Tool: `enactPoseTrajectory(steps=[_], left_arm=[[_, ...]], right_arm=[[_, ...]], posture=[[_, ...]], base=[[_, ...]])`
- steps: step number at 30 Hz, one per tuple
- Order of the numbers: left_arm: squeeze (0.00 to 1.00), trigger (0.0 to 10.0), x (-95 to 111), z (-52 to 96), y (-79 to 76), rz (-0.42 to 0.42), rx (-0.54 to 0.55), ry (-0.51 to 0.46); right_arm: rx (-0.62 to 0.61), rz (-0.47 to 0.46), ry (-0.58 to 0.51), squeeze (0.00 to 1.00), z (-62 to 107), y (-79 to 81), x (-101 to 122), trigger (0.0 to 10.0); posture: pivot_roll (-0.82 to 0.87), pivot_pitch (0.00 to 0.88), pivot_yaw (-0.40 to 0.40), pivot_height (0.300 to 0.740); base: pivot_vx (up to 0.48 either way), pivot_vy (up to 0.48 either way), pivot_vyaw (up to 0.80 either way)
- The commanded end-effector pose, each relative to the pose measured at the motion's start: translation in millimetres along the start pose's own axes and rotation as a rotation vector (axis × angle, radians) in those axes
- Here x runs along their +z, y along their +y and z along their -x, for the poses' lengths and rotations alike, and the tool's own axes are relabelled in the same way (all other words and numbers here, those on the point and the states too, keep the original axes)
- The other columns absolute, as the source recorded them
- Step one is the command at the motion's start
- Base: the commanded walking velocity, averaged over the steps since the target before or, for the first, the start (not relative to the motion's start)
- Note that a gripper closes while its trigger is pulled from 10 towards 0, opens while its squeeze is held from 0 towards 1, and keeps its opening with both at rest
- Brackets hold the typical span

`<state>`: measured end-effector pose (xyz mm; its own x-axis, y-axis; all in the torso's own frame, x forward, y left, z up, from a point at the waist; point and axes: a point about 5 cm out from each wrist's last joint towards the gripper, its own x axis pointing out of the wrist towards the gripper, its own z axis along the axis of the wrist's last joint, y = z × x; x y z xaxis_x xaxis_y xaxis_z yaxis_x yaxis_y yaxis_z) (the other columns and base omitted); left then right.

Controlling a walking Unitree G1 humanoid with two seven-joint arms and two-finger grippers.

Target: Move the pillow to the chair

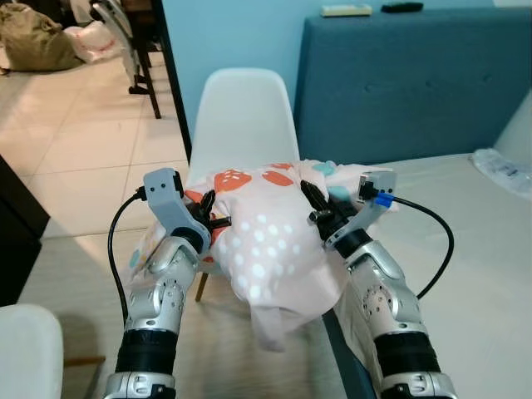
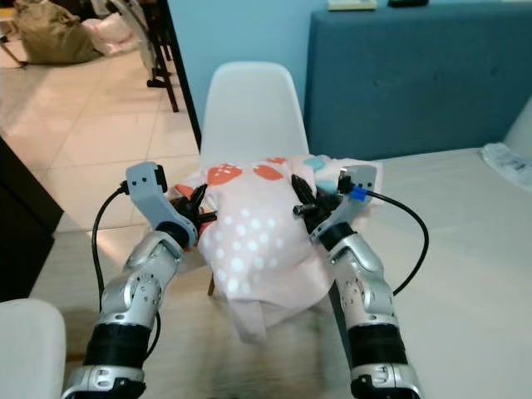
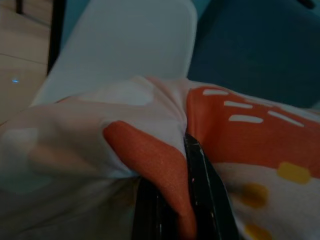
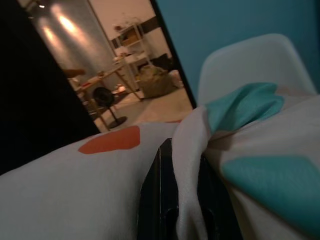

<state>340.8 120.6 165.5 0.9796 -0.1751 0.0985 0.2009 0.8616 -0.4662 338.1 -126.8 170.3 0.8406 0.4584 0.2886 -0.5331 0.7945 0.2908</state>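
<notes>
Pillow (image 1: 266,241): white cover printed with orange strawberries, teal shapes and white dots; mid-frame in the head views, held up between both arms, its far edge over the chair seat.
Chair (image 1: 243,112): white moulded shell, upper centre of the frame, directly behind the pillow and to the left of the blue headboard (image 1: 399,83).
Handling, judged: light and soft — the cover bunches and a loose flap hangs at lower centre; no risk of breakage, but loose fabric may slide out of a thin pinch.
Best hold, judged: a gathered fold at each side edge, as now, so that the load stays level.
Left gripper (image 1: 208,218): at the pillow's left edge; in the left wrist view its black fingers (image 3: 200,175) are closed on a fold of orange-printed fabric.
Right gripper (image 1: 320,208): at the upper right edge; in the right wrist view its fingers (image 4: 157,200) pinch a ridge of white cloth beside a teal patch.
Bed (image 1: 465,249): pale surface at right of frame — pillow's right corner over its edge.
</notes>
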Motion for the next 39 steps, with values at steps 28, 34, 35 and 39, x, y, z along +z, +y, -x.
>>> enactPoseTrajectory(steps=[28,34,35,39], left_arm=[[0.0,10.0,8,-3.3,-23.2,-0.011,-0.118,-0.052],[0.0,10.0,10,-3.5,-23.3,-0.015,-0.115,-0.061],[0.0,10.0,12,-3.6,-23.6,-0.017,-0.116,-0.067],[0.0,10.0,18,-4.4,-25.5,-0.025,-0.121,-0.087]], right_arm=[[0.027,-0.027,0.035,0.0,-6.0,8.9,-7,10.0],[0.087,-0.055,0.022,0.0,-5.7,17.0,-6,10.0],[0.101,-0.07,0.013,0.0,-5.7,19.0,-5,10.0],[0.122,-0.114,-0.016,0.0,-6.0,21.5,-1,10.0]], posture=[[-0.04,0.115,0.035,0.74],[-0.03,0.116,0.035,0.74],[-0.03,0.116,0.035,0.74],[-0.03,0.118,0.037,0.74]], base=[[0.319,0.0,0.03],[0.326,0.0,0.0],[0.326,0.0,0.0],[0.33,0.0,0.0]])
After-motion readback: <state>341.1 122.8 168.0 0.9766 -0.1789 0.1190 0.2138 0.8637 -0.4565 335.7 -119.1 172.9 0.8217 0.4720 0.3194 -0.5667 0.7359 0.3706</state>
